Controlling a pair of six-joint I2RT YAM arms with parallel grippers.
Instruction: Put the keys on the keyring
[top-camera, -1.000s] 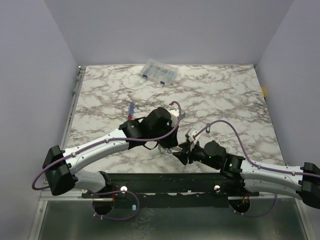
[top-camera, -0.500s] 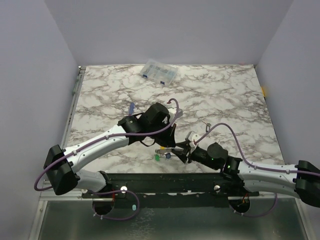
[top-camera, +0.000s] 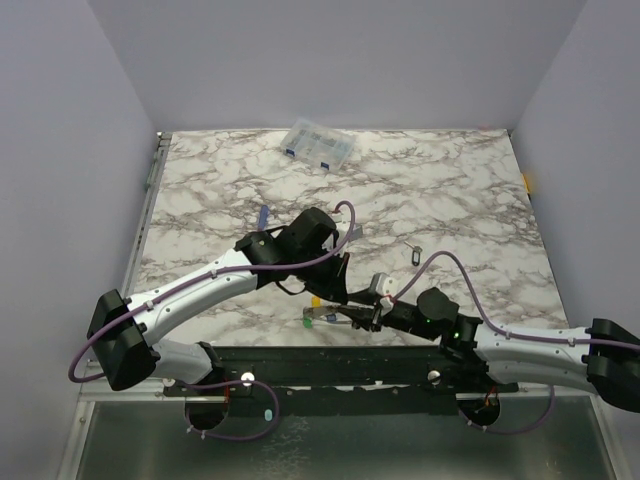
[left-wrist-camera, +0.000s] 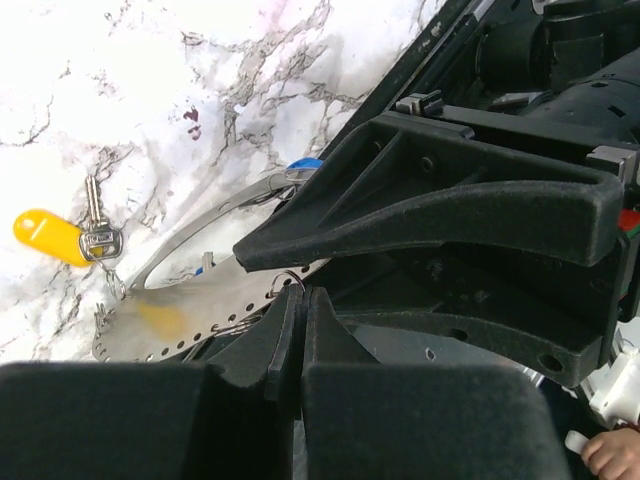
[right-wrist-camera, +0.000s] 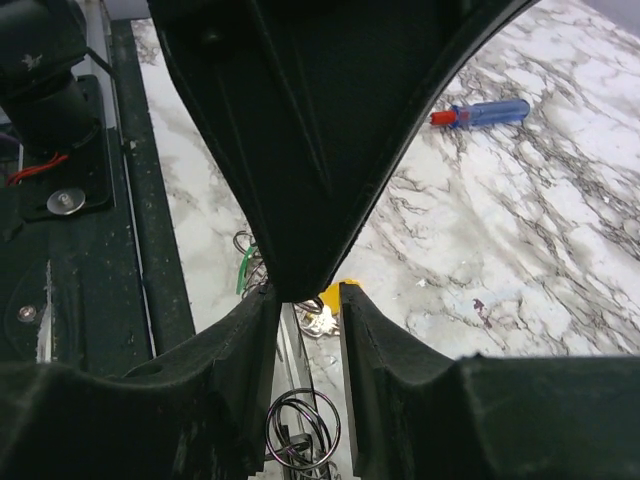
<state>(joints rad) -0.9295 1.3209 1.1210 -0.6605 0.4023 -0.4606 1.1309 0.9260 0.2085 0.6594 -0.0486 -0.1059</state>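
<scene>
The keyring (left-wrist-camera: 185, 322) is seen between 2 grippers at the near edge of the table (top-camera: 450, 200).
It (a thin grey hoop) is pinched by the closed left gripper (left-wrist-camera: 303, 300); whether the barely parted right gripper (right-wrist-camera: 305, 300) grips it cannot be told. A yellow-tagged key (left-wrist-camera: 50, 232) is laid beside it.

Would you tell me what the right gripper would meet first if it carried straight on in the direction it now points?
Most likely the left gripper: in the right wrist view it fills the path just ahead of the right gripper, seemingly almost touching, though depth is hard to judge.
</scene>
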